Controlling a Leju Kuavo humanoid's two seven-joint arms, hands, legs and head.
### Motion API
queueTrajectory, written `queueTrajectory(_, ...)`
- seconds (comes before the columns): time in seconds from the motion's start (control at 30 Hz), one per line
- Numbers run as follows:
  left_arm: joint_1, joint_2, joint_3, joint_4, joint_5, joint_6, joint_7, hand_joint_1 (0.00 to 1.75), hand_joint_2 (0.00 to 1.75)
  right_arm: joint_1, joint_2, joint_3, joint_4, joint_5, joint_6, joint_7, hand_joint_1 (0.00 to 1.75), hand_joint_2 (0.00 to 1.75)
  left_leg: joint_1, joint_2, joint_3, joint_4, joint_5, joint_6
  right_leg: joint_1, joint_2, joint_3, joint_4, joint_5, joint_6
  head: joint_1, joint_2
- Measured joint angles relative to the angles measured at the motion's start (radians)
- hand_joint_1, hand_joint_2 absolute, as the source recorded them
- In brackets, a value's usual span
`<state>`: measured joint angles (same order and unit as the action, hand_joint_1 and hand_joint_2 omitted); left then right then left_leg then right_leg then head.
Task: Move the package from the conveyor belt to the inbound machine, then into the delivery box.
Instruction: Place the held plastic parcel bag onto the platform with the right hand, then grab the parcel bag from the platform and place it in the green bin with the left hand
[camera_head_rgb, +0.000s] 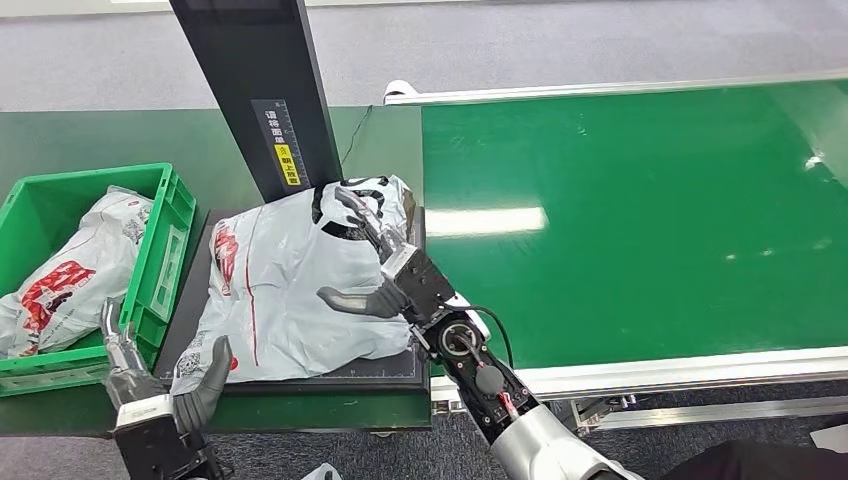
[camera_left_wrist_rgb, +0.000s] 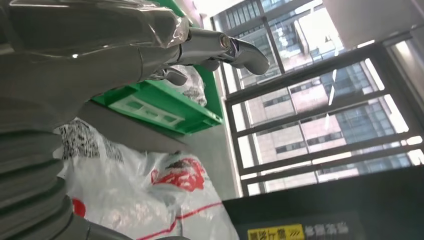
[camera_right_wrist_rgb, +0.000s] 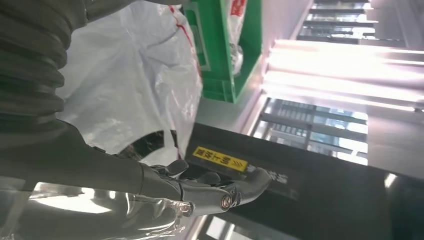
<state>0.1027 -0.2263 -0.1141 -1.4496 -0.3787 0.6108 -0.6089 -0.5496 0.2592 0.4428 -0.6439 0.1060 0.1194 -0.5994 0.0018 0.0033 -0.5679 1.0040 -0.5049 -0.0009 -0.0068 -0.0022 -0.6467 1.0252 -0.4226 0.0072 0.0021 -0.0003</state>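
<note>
Nearest, the left hand (camera_head_rgb: 165, 385) hovers at the front left corner of the inbound machine's dark platform (camera_head_rgb: 330, 372), fingers spread and holding nothing, its thumb just beside the corner of the package (camera_head_rgb: 290, 285). Beyond it, the white plastic package with red and black print lies flat on that platform. The right hand (camera_head_rgb: 375, 265) rests on top of the package, fingers apart and stretched over its far end, thumb out to the side. Left of the platform stands the green delivery box (camera_head_rgb: 160, 255) with another printed bag (camera_head_rgb: 70, 275) inside. Farther back rises the machine's black post (camera_head_rgb: 265, 85), and to the right runs the green conveyor belt (camera_head_rgb: 640, 215).
</note>
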Motion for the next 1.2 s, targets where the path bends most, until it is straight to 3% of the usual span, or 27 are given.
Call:
queueTrajectory(0.17,-0.047,0.007,-0.046,0.083,-0.178,-0.073,0.112,0.00,1.75,0.067,-0.014,-0.031,-0.135,-0.124,0.010,-0.036,0.00,1.75,-0.001,-0.002,0.000,0.000,0.000,0.000,0.000,-0.002,0.000,0.000,0.000,0.000,0.000,0.000)
queueTrajectory(0.3,-0.137,0.008,-0.093,0.233,-0.354,-0.146,0.214,0.00,1.75,0.178,-0.022,-0.091,-0.314,-0.213,0.054,-0.011,0.00,1.75,-0.001,-0.002,0.000,0.000,0.000,0.000,0.000,-0.002,0.000,0.000,0.000,0.000,0.000,0.000)
queueTrajectory(0.4,-0.217,0.009,-0.112,0.342,-0.399,-0.178,0.248,0.00,1.75,0.231,-0.023,-0.138,-0.388,-0.228,0.095,-0.001,0.00,1.75,-0.001,-0.002,0.000,0.000,0.000,0.000,-0.001,-0.002,0.001,0.000,0.000,0.000,0.000,0.000)
queueTrajectory(0.57,-0.330,0.018,-0.118,0.501,-0.405,-0.212,0.256,0.00,1.75,0.248,-0.022,-0.192,-0.423,-0.226,0.120,-0.002,0.00,1.75,-0.001,-0.001,0.001,0.000,0.000,0.000,0.000,-0.001,0.001,0.000,0.001,-0.001,0.000,0.000)
queueTrajectory(0.87,-0.405,0.024,-0.118,0.633,-0.405,-0.244,0.261,0.00,1.75,0.259,-0.021,-0.220,-0.443,-0.224,0.131,-0.005,0.00,1.75,0.000,-0.001,0.000,0.000,0.000,0.000,0.000,-0.001,0.001,0.000,0.001,-0.001,0.000,0.000)
queueTrajectory(1.2,-0.565,0.050,-0.100,0.869,-0.414,-0.290,0.268,0.00,1.75,0.285,-0.014,-0.238,-0.471,-0.227,0.151,-0.004,0.00,1.75,0.000,-0.002,0.003,0.000,0.000,0.000,0.000,-0.001,0.004,0.000,0.001,-0.001,0.000,0.000)
